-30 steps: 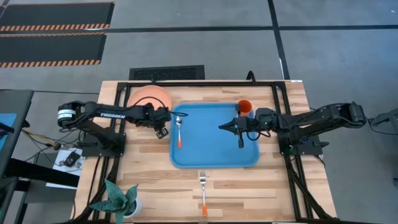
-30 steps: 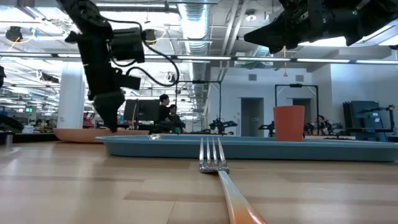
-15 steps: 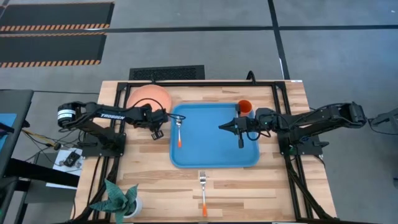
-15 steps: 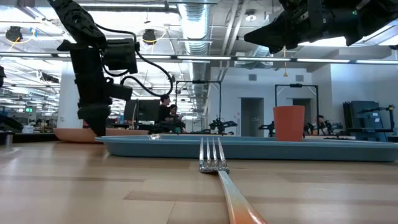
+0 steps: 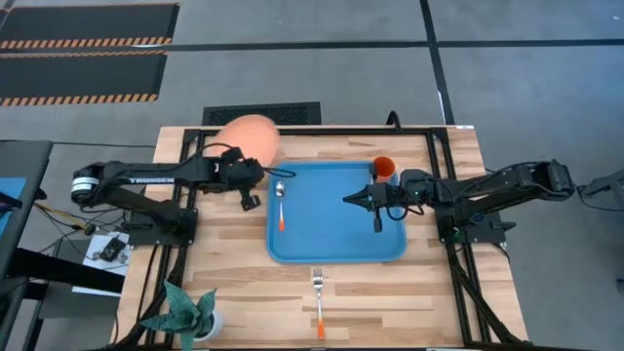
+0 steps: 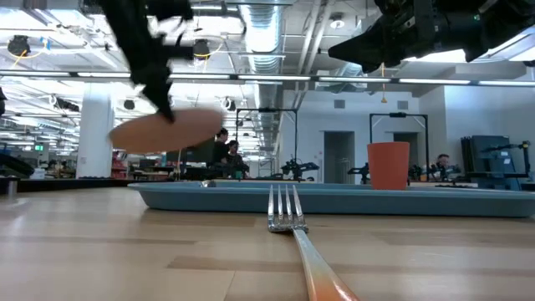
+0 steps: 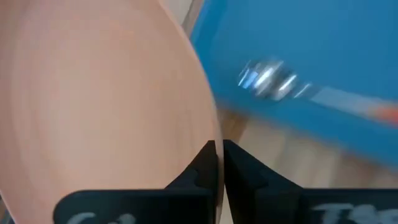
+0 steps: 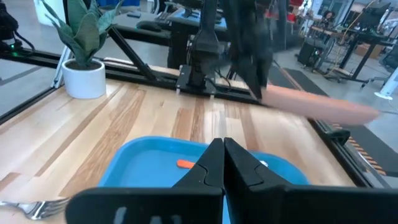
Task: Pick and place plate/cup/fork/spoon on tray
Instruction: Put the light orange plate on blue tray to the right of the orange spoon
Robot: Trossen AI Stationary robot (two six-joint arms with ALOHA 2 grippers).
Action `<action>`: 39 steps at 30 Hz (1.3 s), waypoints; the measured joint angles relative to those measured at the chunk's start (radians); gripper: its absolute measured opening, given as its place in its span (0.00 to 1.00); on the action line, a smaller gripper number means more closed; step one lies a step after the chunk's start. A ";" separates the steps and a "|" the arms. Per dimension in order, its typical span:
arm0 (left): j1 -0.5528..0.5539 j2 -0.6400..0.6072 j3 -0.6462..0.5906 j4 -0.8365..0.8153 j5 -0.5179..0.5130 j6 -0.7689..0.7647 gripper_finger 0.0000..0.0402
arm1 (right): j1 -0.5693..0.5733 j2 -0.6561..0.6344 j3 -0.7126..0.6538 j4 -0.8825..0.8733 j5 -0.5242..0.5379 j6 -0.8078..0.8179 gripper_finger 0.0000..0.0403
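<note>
Blue tray already holds the spoon and cup as the salmon plate, resting on the table a second ago, rises at its far-left corner, pinched in the left gripper, with the fork waiting nearside and the right gripper hovering shut, empty.

Landmark: the tray, blue, mid-table.
Tray interior: mostly bare; the spoon lies along its left side, the cup stands in its far right corner.
Above tray, right half: the right gripper hangs closed over it, blocking passage there.
Left of tray: the left gripper holds the plate off the table by its rim.
Near side of tray: open wood except the fork.
Near left table corner: potted plant.
</note>
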 joint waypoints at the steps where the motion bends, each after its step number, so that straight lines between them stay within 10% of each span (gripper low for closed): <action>1: -0.036 0.001 0.029 0.007 0.001 -0.005 0.00 | 0.000 0.000 0.000 -0.006 0.000 0.000 0.04; 14: -0.368 0.401 0.396 0.112 0.076 0.093 0.00 | 0.043 -0.273 -0.029 -0.291 0.109 0.006 0.01; 25: -0.379 0.723 0.634 0.125 0.172 0.139 0.00 | 0.156 -0.572 -0.142 -0.343 0.297 0.002 0.01; 39: -0.343 0.855 0.682 0.221 0.203 0.163 0.00 | 0.157 -0.603 -0.161 -0.339 0.312 -0.012 0.02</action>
